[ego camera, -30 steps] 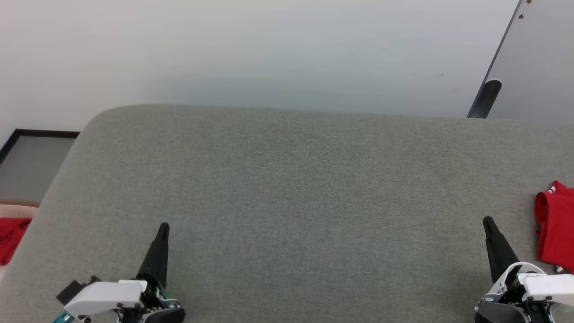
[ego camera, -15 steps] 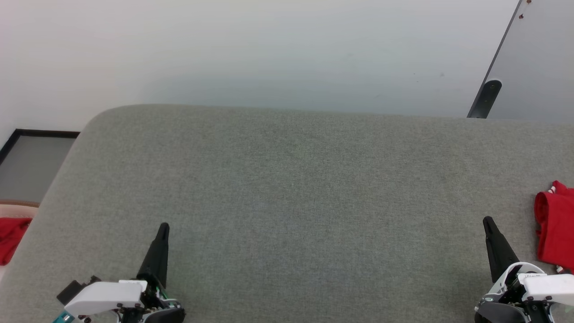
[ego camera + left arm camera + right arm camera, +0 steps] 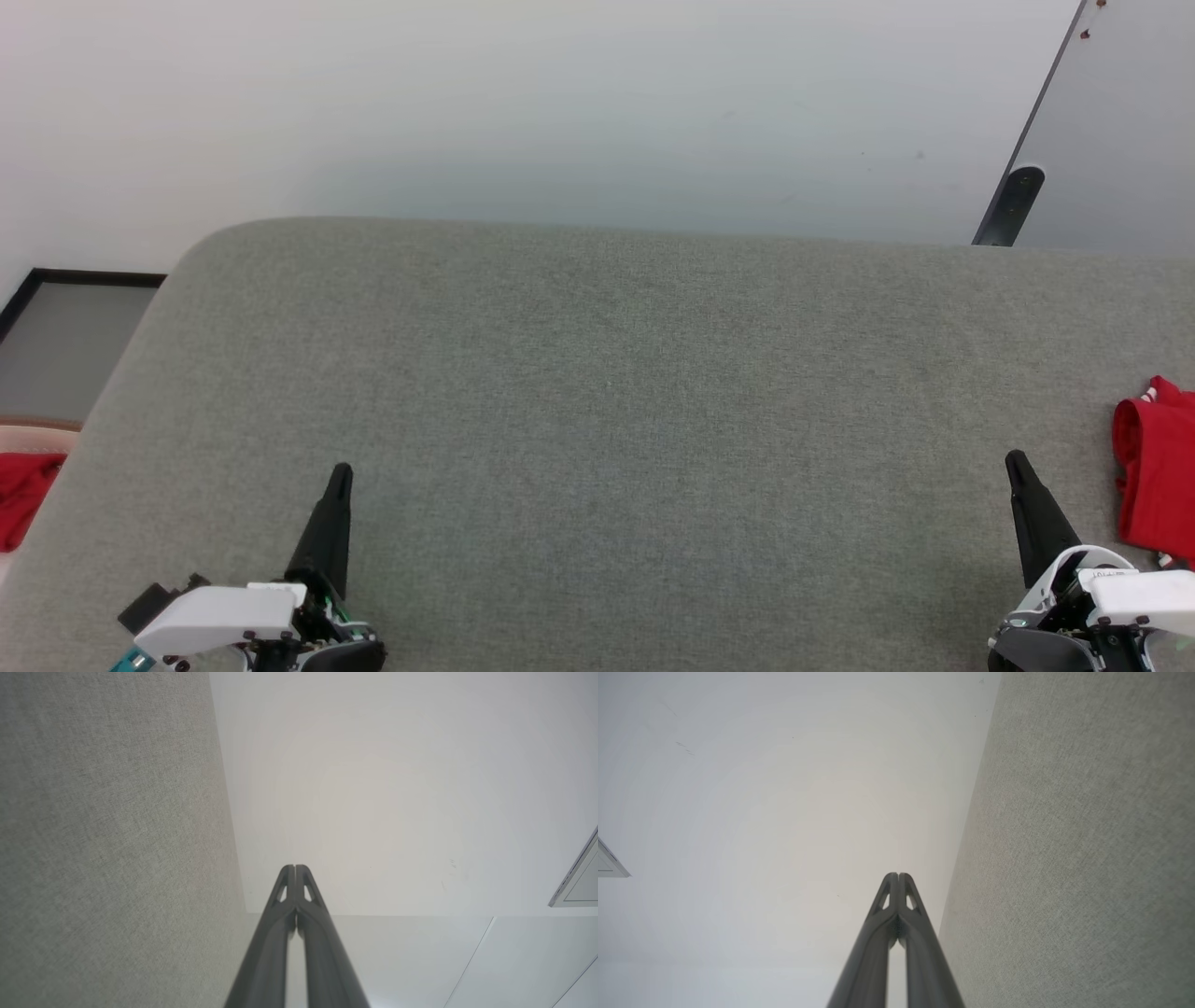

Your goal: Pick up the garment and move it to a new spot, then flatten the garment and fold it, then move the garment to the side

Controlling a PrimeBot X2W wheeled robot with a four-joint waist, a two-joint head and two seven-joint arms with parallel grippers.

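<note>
The garment (image 3: 1158, 476), red with small bits of white trim at its edges, lies folded at the far right edge of the grey fabric surface (image 3: 597, 392), partly cut off by the picture's border. My right gripper (image 3: 1013, 459) stands shut and empty just left of it, not touching it. At the lower left, my left gripper (image 3: 341, 471) is shut and empty, far from the garment. In the wrist views, the left gripper (image 3: 295, 867) and the right gripper (image 3: 899, 875) each show both fingers pressed together, with the grey surface beside them.
A plain red cloth (image 3: 23, 495) lies beyond the surface's left edge on something pale pink. A dark-framed panel (image 3: 65, 336) sits on the floor at the left, and a dark leg (image 3: 1013, 205) stands at the back right. The surface's far left corner is rounded.
</note>
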